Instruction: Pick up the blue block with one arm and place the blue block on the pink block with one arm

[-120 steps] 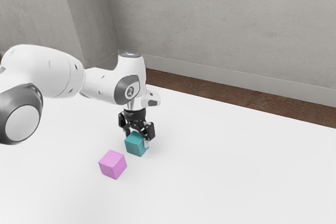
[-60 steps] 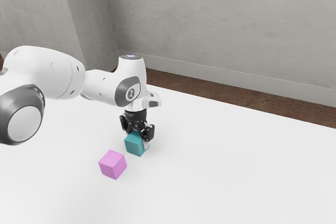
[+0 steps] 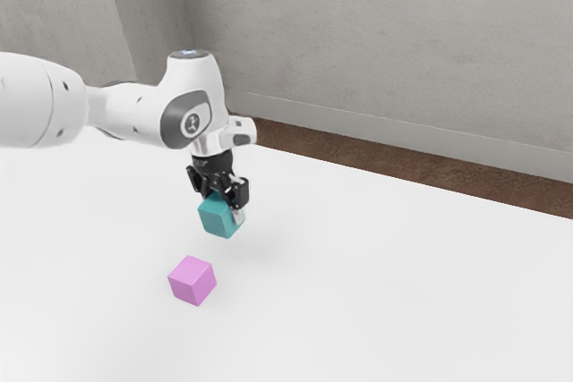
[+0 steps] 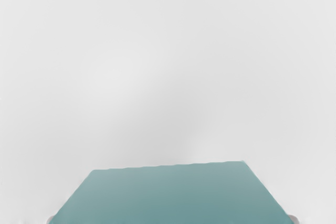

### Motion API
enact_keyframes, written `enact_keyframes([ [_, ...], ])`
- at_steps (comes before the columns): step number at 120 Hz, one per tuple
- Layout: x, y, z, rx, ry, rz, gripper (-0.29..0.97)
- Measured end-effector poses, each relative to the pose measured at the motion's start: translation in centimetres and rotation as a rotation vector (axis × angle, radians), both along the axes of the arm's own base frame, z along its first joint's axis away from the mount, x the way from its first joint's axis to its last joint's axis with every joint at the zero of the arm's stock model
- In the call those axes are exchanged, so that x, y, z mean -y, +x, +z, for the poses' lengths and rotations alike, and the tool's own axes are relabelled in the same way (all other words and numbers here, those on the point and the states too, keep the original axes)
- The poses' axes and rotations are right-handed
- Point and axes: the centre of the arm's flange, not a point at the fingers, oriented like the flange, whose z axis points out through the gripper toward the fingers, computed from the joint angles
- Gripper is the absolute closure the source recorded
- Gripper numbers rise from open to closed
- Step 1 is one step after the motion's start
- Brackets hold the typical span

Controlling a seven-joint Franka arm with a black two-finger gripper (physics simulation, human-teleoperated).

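The blue block (image 3: 218,217), teal in colour, hangs in the air above the white table (image 3: 376,292). My gripper (image 3: 219,204) is shut on it from two sides, fingers pointing down. In the wrist view the blue block (image 4: 173,195) shows as a wide teal face just under the hand. The pink block (image 3: 192,280) rests on the table, below the held block and slightly toward the exterior view's left, apart from it.
A grey wall with a pale baseboard (image 3: 403,136) runs behind the table. A strip of brown floor (image 3: 412,163) lies between the wall and the table's far edge.
My gripper has lifted the blue block off the table and moved up and a little toward the exterior view's left. The pink block has stayed where it was.
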Motion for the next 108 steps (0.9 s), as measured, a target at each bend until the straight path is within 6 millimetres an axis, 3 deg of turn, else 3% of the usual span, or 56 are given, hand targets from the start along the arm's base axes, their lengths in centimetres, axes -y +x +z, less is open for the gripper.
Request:
enact_keyframes([
  [31,-1.1,-4.5,0.7,-0.025,0.005,-0.002,0.29],
  [53,-1.7,-6.7,-0.9,-0.060,0.016,-0.002,0.29],
  [108,-1.9,-8.6,-1.8,-0.059,0.024,-0.004,0.29],
])
